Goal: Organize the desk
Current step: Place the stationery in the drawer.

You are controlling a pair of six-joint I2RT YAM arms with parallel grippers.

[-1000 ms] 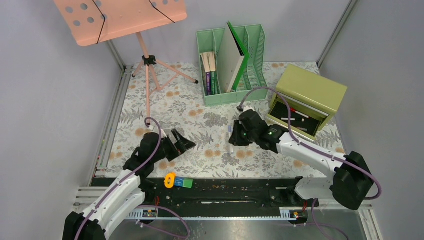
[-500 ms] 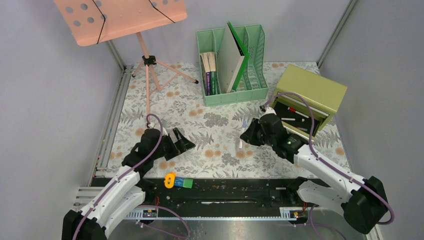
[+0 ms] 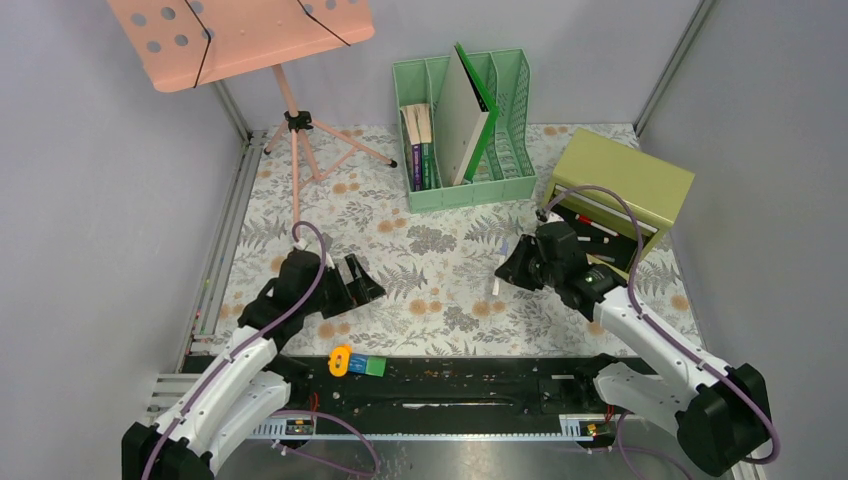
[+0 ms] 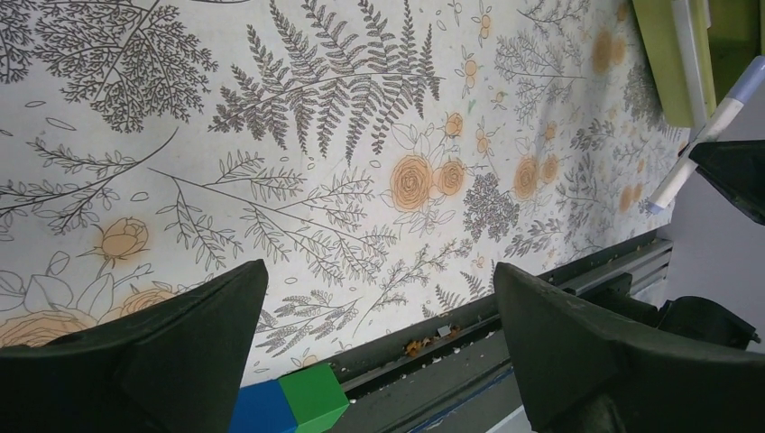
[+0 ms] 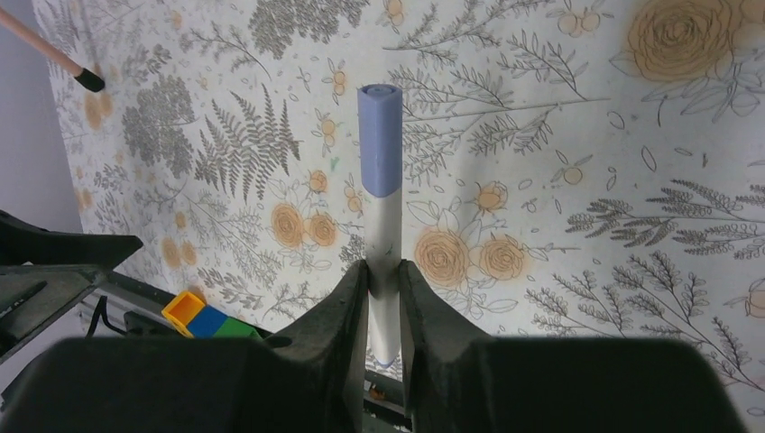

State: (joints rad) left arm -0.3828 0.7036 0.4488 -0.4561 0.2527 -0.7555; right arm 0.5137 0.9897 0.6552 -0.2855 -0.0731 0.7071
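Note:
The desk (image 3: pixel 400 225) is a tabletop covered in pale cloth printed with ferns and orange flowers. My right gripper (image 3: pixel 509 267) hovers over its right half, just left of the olive-green drawer box (image 3: pixel 625 180). It is shut on a white marker pen (image 5: pixel 380 180) with a lavender cap, and the jaws press the barrel from both sides (image 5: pixel 383 271). The same pen (image 4: pixel 696 152) shows at the far right of the left wrist view. My left gripper (image 3: pixel 353 289) is low over the desk's left front, open, with only cloth between its fingers (image 4: pixel 379 271).
The drawer box's lower drawer (image 3: pixel 590 240) stands open with several pens inside. A mint file rack (image 3: pixel 462 120) with books is at the back. A pink music stand (image 3: pixel 290 120) stands back left. Orange, blue and green blocks (image 3: pixel 358 363) lie on the near rail.
My right arm has carried the pen to the right, from mid-desk toward the open drawer. The left arm has barely shifted and stays open.

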